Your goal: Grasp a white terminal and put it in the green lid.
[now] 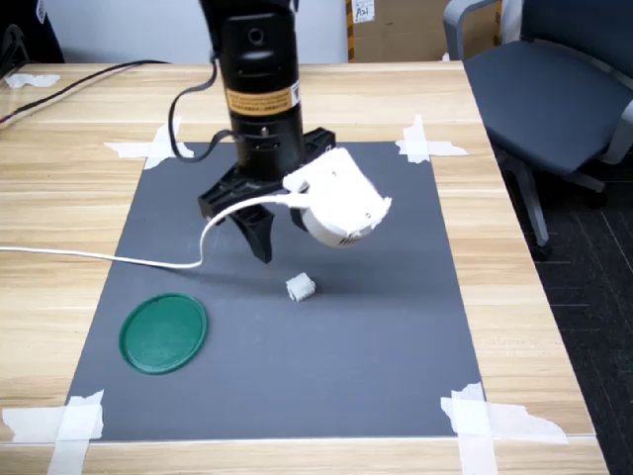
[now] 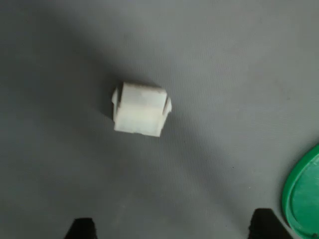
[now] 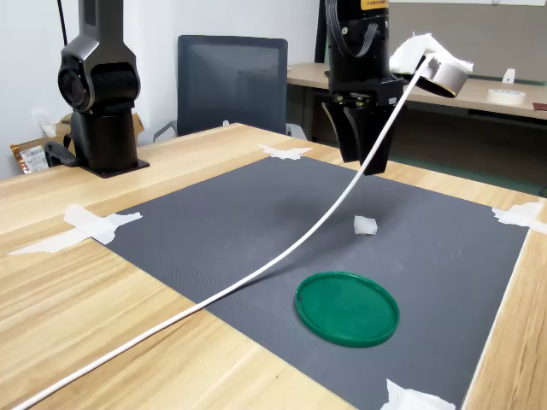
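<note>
We lower the open fingers straight over the white terminal (mid-mat, apart from the green lid) and close them on its flat sides.

First exterior view: high, steep downward look across the counter; whole grey mat in frame, office chair behind.

Second exterior view: lower, but well above the counter, oblique from one mat corner, facing a second desk at the back.

Wrist view: straight down, very close; only mat, white terminal, the green lid edge, and both fingers as dark tips.

Shared by all three: terminal, lid, mat.
</note>
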Robot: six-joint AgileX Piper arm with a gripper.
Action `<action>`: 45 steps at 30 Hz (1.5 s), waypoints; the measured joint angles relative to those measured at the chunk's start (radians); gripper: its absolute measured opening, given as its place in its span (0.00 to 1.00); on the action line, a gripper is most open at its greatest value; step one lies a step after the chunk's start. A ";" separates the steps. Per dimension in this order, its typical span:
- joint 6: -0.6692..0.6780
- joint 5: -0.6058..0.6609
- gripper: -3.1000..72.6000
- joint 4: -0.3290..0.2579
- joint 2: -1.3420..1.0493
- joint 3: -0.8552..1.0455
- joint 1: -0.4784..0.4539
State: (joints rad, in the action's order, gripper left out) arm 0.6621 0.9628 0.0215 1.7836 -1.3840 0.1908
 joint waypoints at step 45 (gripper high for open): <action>0.259 -0.076 0.82 -0.098 0.200 -0.007 -0.003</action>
State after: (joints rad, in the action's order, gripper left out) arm 0.9209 0.8871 -0.0765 1.9838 -1.3909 0.1883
